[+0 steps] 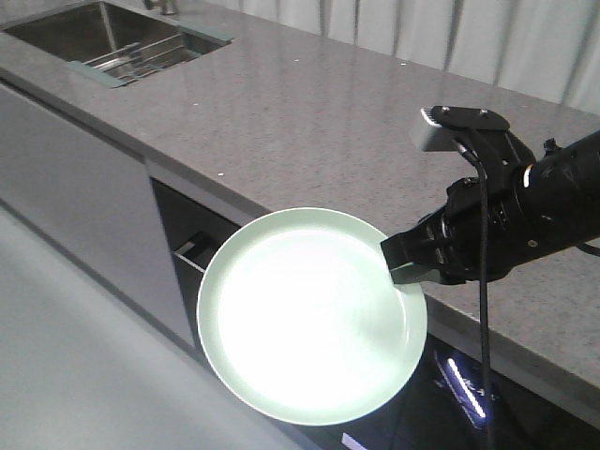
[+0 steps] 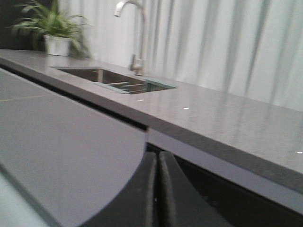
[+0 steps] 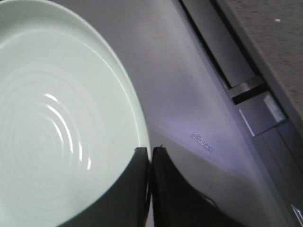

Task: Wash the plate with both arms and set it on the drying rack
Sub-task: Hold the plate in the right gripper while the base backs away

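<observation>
Plate (image 1: 309,314) before front edge of counter (image 1: 356,122), gripped at its right rim by right gripper (image 1: 408,262). Drying rack (image 1: 141,58) in sink (image 1: 56,33), sunk into counter at far left, well apart from plate. Faucet (image 2: 141,42) behind sink; potted plant (image 2: 57,45) on counter beyond; curtain (image 2: 227,42) behind all.

Black jointed arm (image 1: 553,187), grey camera box (image 1: 437,131) on top, black cable (image 1: 484,281), bulky black end effector (image 1: 397,260)
</observation>
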Controlling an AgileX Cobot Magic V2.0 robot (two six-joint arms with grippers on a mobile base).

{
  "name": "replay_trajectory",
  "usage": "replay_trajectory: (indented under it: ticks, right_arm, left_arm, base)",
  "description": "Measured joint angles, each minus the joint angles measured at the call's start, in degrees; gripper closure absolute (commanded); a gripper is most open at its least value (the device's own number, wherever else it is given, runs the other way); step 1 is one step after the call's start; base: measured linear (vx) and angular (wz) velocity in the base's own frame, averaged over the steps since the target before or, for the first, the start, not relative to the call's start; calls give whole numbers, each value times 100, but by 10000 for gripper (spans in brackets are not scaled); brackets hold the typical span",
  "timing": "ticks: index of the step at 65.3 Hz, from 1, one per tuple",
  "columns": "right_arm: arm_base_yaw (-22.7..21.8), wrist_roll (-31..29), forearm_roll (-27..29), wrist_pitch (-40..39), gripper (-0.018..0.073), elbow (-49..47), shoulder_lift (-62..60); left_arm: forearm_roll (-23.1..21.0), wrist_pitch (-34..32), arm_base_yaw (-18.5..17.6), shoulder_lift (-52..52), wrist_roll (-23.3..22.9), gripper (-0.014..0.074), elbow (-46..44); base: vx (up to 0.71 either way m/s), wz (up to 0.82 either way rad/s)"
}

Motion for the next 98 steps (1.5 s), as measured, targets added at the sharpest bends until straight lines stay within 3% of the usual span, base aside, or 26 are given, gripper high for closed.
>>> replay_trajectory:
  ticks: [59, 98]
  right_arm:
    - [0, 0, 2, 0, 564, 0, 0]
    - [23, 0, 24, 23, 564, 0, -7]
  left_arm:
    - [0, 0, 0, 0, 0, 603, 0]
    - [0, 0, 0, 0, 0, 603, 0]
  base:
    - [-15, 60]
    - [-2, 14]
